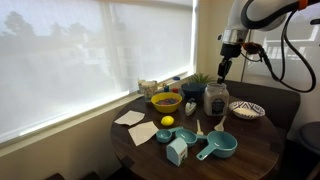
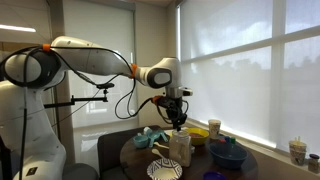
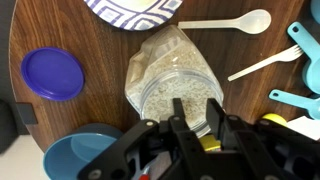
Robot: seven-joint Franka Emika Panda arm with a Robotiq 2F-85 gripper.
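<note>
Hovering over a perhaps grain-filled jar [image 3: 175,85], the claw [image 3: 195,128]; it's partly open.

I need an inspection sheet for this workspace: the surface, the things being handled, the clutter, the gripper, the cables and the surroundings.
Surface: round dark wooden table, crowded.
Job's things: open glass jar of grains, standing upright in an exterior view.
Clutter: purple lid, patterned plate, white spoon, blue bowl, teal measuring cups, yellow bowl, lemon.
Gripper: the gripper hangs above the jar's mouth; it is partly open.
Cables: black cables hang by the arm, off the table.
Surroundings: window with blinds lowered; no people seen.
</note>
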